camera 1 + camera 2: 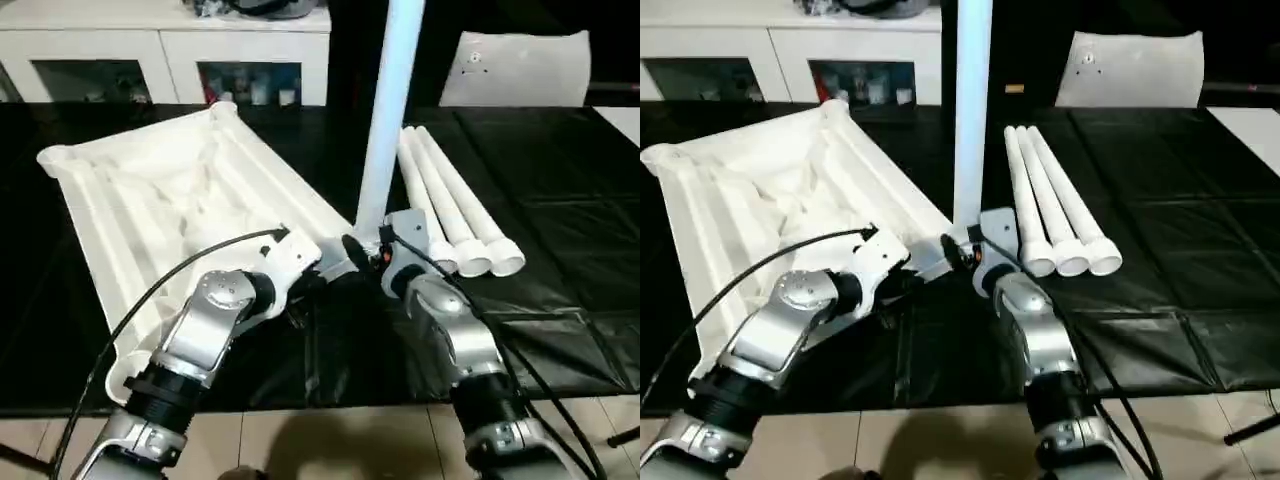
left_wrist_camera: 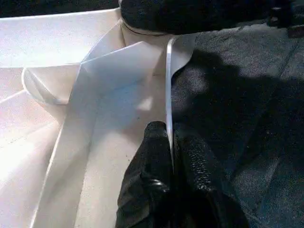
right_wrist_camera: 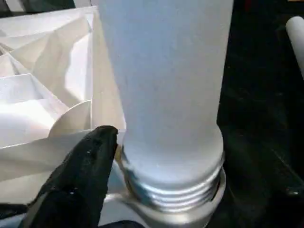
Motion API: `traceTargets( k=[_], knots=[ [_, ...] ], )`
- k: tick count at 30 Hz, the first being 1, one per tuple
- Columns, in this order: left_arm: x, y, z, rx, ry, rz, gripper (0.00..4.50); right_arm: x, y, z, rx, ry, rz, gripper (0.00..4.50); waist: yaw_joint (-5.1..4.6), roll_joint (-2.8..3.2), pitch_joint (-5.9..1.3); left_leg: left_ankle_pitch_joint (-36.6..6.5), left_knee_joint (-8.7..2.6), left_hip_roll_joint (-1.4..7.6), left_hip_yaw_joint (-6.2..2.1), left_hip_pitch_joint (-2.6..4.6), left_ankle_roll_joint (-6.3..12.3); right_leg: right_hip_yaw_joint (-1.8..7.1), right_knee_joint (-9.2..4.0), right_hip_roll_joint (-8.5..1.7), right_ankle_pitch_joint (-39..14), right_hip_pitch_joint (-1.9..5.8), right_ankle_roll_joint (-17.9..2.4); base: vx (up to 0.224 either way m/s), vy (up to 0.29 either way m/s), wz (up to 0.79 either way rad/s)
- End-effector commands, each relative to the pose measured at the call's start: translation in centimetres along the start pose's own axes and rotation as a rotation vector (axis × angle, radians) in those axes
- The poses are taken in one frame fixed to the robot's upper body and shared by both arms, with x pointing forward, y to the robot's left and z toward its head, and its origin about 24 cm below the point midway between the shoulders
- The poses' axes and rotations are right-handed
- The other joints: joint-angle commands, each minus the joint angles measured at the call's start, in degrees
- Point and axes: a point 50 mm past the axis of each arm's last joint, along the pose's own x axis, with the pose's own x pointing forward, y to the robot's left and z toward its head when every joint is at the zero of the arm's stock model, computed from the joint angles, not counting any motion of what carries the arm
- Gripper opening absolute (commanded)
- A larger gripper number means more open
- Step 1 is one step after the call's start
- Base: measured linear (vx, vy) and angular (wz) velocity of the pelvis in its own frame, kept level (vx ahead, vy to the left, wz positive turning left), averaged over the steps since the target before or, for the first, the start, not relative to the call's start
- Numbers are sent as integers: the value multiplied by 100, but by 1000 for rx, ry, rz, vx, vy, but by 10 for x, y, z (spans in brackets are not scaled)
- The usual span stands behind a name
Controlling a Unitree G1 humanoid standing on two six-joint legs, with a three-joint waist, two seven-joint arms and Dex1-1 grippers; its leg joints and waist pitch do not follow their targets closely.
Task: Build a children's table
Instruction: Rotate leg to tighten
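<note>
Upside-down tabletop (image 1: 150,200) on the black-covered work surface (image 1: 560,200), ribbed underside up, corner sockets exposed for the legs. Left gripper (image 2: 172,142) pinched tight on the thin rim of the tabletop's near corner, probably to steady the piece against twisting. Just right of it, an upright leg (image 1: 390,110) standing in the near corner socket (image 3: 175,209), threads partly visible above the collar, so likely not screwed fully home. Right gripper (image 1: 372,250) at the foot of that leg, one black finger (image 3: 80,175) beside the tube; jaws partly open, grip on the tube not certain. Further right, three spare legs (image 1: 450,210) lying side by side, waiting near at hand.
</note>
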Motion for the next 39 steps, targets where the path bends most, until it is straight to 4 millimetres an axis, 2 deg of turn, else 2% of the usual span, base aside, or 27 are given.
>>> traceTargets(
  k=[1,2,4,5,7,13,18,22,24,25,26,28,30,32,39],
  knots=[
    [2,-4,2,37,-15,-38,0,-2,19,-6,24,6,148,387,5,-41,-303,-817,-375,326,-112,105,289,213,-460,-432,-280,156,-1185,0,0,0],
    [-2,-1,-2,47,-5,-55,0,-5,13,-3,18,-9,160,391,-5,-23,-301,-937,-388,329,-121,111,217,216,-467,-423,-399,153,-1164,0,0,0],
    [-5,2,-6,59,8,-73,0,-10,6,0,4,-25,177,424,-5,-28,-297,-1001,-394,337,-119,117,196,219,-476,-423,-443,151,-1149,0,0,0],
    [-6,3,-7,63,13,-80,0,-11,4,1,-4,-29,185,431,-1,-14,-307,-968,-390,329,-119,111,184,222,-472,-422,-367,159,-1142,0,0,0],
    [-13,9,-15,94,40,-122,0,-21,-7,6,-49,-45,239,444,-2,-25,-314,-873,-375,319,-114,97,205,219,-449,-415,-185,175,-1168,0,0,0],
    [-24,14,-20,147,46,-239,0,-40,-19,10,-133,-13,441,444,26,-25,-318,-860,-360,332,-113,114,304,211,-445,-423,-91,176,-1274,0,0,0],
    [-38,15,-23,258,56,-468,0,-54,-31,12,-248,76,637,444,55,-31,-340,-752,-327,330,-98,117,426,208,-406,-431,135,186,-1403,0,0,0],
    [-42,17,-23,279,69,-529,0,-59,-32,11,-281,122,726,444,117,-33,-345,-694,-325,354,-94,132,435,193,-377,-440,219,179,-1517,0,0,0],
    [-45,19,-24,306,88,-576,0,-62,-33,11,-292,153,775,444,150,-31,-346,-686,-321,361,-89,140,436,190,-369,-436,224,179,-1529,0,0,0],
    [-48,21,-26,325,108,-606,0,-62,-33,10,-298,168,797,444,168,-51,-347,-687,-318,356,-86,134,440,186,-364,-434,226,181,-1534,0,0,0],
    [-49,21,-26,334,116,-617,0,-62,-33,10,-300,173,805,444,184,-41,-346,-708,-321,359,-86,133,425,188,-362,-446,172,179,-1527,0,0,0],
    [-50,22,-27,347,126,-635,0,-62,-33,9,-304,180,821,444,182,-41,-341,-750,-325,362,-86,133,398,188,-362,-449,108,174,-1525,0,0,0],
    [-51,22,-27,363,136,-657,0,-62,-32,9,-307,185,838,427,187,-59,-342,-800,-326,366,-87,134,356,187,-366,-458,-2,175,-1525,0,0,0],
    [-51,22,-27,377,144,-676,0,-62,-31,9,-306,187,852,400,188,-48,-344,-781,-327,366,-89,131,351,186,-363,-459,1,173,-1535,0,0,0],
    [-51,25,-26,406,154,-700,0,-60,-26,9,-303,187,894,347,194,-42,-348,-738,-314,361,-86,130,360,184,-346,-457,93,174,-1563,0,0,0]
  ],
)
